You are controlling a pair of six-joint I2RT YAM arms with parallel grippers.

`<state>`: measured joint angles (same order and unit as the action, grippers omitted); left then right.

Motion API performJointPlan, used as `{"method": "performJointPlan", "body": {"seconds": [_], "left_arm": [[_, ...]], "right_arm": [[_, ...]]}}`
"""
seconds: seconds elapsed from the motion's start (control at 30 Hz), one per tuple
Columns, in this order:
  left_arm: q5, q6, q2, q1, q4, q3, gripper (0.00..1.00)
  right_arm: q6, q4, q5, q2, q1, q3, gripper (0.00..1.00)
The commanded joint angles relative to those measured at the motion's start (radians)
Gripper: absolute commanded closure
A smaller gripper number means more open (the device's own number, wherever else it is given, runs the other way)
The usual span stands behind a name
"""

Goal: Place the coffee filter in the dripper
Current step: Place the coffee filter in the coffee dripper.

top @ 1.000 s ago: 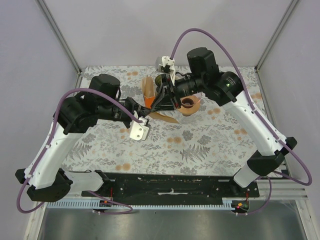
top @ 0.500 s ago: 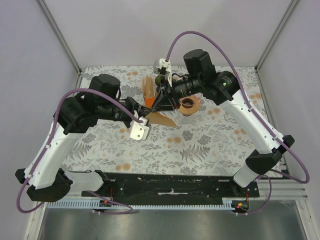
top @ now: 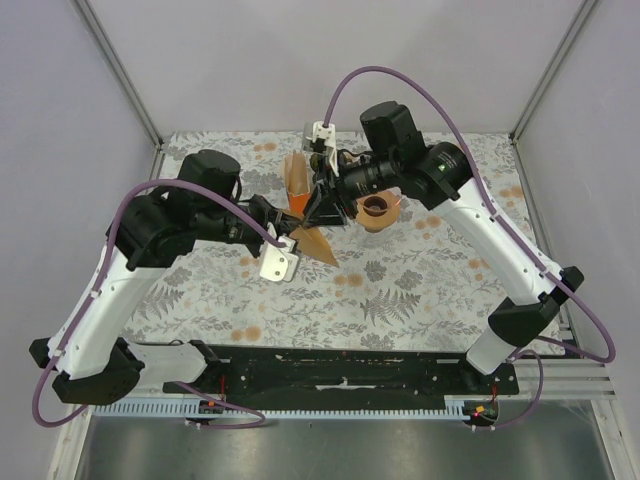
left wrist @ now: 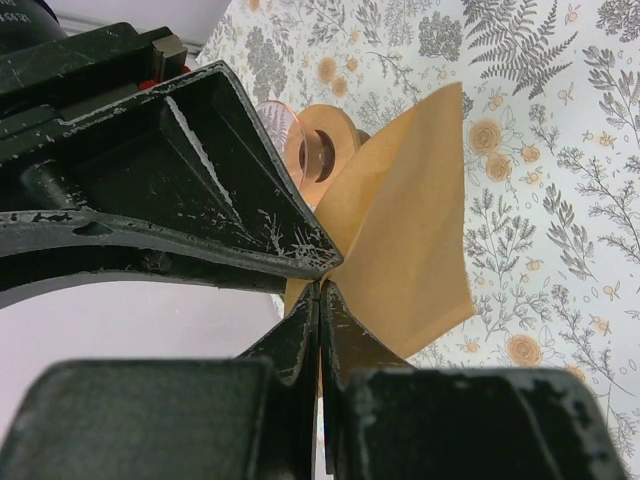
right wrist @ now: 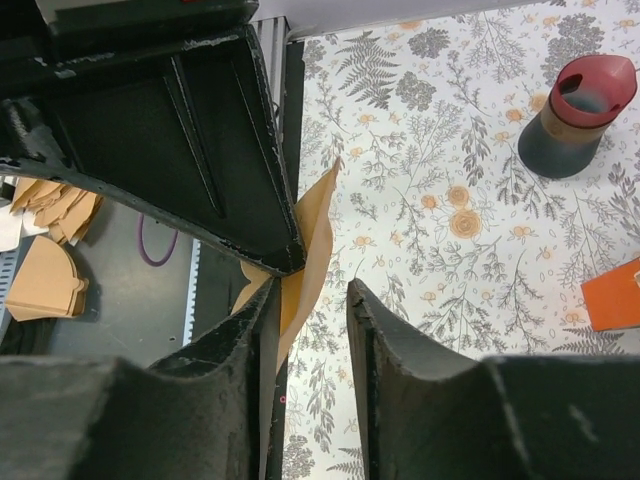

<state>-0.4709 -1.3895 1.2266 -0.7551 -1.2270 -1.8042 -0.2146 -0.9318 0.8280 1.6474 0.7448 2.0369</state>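
Nearest to the arm bases, the flowered table (top: 410, 295) lies bare of tools. Further up, at the middle of the top view, the left gripper (left wrist: 320, 290) is clenched on the lower edge of the brown coffee filter (left wrist: 410, 230), which is lifted above the cloth and fans out to the right. Just behind it, the right gripper (right wrist: 312, 285) comes down from the upper right with its jaws parted. One finger touches the filter's edge, and the other stands free with cloth visible in the gap. Beyond, right of centre, the dripper (top: 377, 212) stands upright on the table, near the filter but apart. Left of it stands an orange holder (top: 296, 178).
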Motion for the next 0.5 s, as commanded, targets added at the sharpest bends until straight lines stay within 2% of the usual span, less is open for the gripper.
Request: {"method": "performJointPlan", "body": {"seconds": [0.0,0.13,0.33,0.47], "left_arm": [[0.011,-0.042,-0.018,-0.007,0.035,0.005,0.98],[0.014,-0.048,-0.019,-0.007,0.04,0.005,0.98],[0.005,-0.048,-0.027,-0.009,0.049,0.008,0.98],[0.002,-0.051,-0.038,-0.009,0.049,0.017,0.98]], "right_arm": [[-0.014,-0.016,-0.001,0.011,0.024,0.017,0.58],[-0.011,-0.018,-0.021,0.012,0.028,0.008,0.57],[0.023,-0.016,-0.133,0.038,0.028,0.016,0.73],[0.034,-0.007,-0.129,0.048,0.028,0.025,0.78]]}}
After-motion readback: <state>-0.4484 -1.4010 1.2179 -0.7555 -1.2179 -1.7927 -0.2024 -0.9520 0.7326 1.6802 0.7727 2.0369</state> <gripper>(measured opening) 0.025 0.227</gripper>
